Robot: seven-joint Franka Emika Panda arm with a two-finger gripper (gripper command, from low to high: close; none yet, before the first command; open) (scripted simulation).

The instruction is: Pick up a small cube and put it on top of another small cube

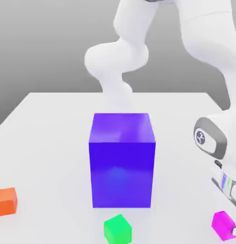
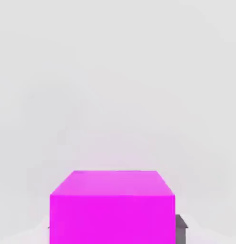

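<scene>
Magenta cube (image 1: 222, 223) (image 2: 113, 209) sits between the jaws, which are closed narrow on its sides, down at the white bench (image 1: 44, 133). Green cube (image 1: 117, 228) lies well apart from the jaws; blue-violet block (image 1: 122, 167) stands behind it; orange cube (image 1: 5, 201) lies farthest.

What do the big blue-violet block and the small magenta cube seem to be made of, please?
Big blue-violet block: probably glossy plastic or something similar; its front carries a soft pale sheen. Small magenta cube: looks like flat, matte plastic, evenly coloured without highlights. Both are simulator renders, so the material stays uncertain.
</scene>
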